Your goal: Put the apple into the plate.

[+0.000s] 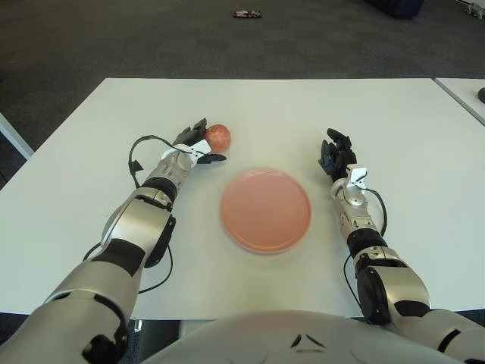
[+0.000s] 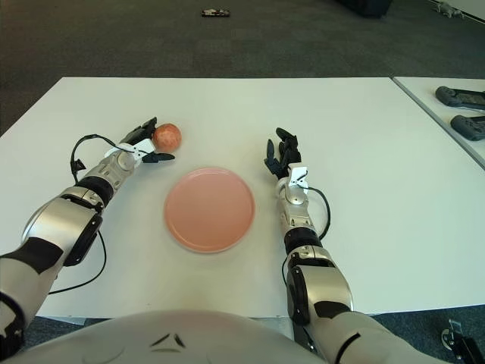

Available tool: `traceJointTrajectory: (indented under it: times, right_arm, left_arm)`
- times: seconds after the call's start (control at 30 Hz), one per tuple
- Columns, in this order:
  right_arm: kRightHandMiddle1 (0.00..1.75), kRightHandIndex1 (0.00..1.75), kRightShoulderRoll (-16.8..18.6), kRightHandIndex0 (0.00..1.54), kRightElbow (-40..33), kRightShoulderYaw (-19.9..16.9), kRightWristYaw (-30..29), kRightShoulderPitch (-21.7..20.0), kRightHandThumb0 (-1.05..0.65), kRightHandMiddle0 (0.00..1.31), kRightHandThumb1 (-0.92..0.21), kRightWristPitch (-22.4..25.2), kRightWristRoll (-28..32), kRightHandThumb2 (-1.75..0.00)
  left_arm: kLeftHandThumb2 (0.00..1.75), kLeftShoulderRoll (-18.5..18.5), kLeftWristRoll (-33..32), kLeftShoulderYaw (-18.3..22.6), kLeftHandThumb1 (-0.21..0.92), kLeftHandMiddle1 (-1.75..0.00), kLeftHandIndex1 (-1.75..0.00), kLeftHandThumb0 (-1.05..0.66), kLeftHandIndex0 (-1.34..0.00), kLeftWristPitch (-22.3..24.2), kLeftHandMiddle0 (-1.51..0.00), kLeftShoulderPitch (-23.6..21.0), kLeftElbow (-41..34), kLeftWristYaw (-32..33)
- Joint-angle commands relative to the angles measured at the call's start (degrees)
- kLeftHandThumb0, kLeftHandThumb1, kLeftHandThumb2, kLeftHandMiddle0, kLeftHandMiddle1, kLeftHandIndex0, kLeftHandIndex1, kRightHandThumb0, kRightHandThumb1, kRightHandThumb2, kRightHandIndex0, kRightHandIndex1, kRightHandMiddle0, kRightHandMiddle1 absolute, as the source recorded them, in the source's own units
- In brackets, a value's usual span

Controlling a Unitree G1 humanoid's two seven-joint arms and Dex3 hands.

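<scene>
One apple point(image 1: 218, 136), one plate point(image 1: 265, 210) and two robot hands show on a single white worktop point(image 1: 273, 106). The plate is round, flat and salmon pink with a smooth matte face and a low rim, and it holds nothing. The apple is small, round and reddish with a paler yellowish patch; it sits on the worktop beyond the plate's far-left edge, apart from the plate.

The left hand point(image 1: 194, 145) lies just to the left of the apple, on the side away from the plate's centre. Its dark fingers are spread around the fruit: some reach along the apple's far-left side, and one lower finger points toward the plate just beneath the apple. The fingers are at the apple's surface, but whether they press on it cannot be told; the apple does not look lifted. A black cable point(image 1: 140, 149) loops from the left wrist over the worktop.

The right hand point(image 1: 336, 155) shows to the right of the plate, near its far-right edge and apart from it, with its black fingers relaxed and pointing away from the robot, holding nothing.

Beyond the worktop is dark grey carpet point(image 1: 151, 38), with one small dark object point(image 1: 246, 14) lying on it far behind the plate.
</scene>
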Motion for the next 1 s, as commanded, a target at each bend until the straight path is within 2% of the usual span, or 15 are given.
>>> traceJointTrajectory:
  times: [0.0, 0.97]
  right_arm:
    - [0.69, 0.22, 0.02, 0.24, 0.34, -0.1, 0.17, 0.98, -0.68, 0.0, -0.92, 0.97, 0.0, -0.63]
    - [0.69, 0.22, -0.07, 0.24, 0.49, -0.16, 0.27, 0.89, -0.68, 0.0, -0.92, 0.97, 0.05, -0.63]
  left_arm:
    - [0.02, -0.04, 0.56, -0.27, 0.88, 0.0, -0.2, -1.05, 0.0, 0.37, 0.0, 0.92, 0.53, 0.72]
    - [0.01, -1.18, -1.55, 3.02, 0.88, 0.0, -0.24, -1.05, 0.0, -4.26, 0.0, 1.81, 0.35, 3.0]
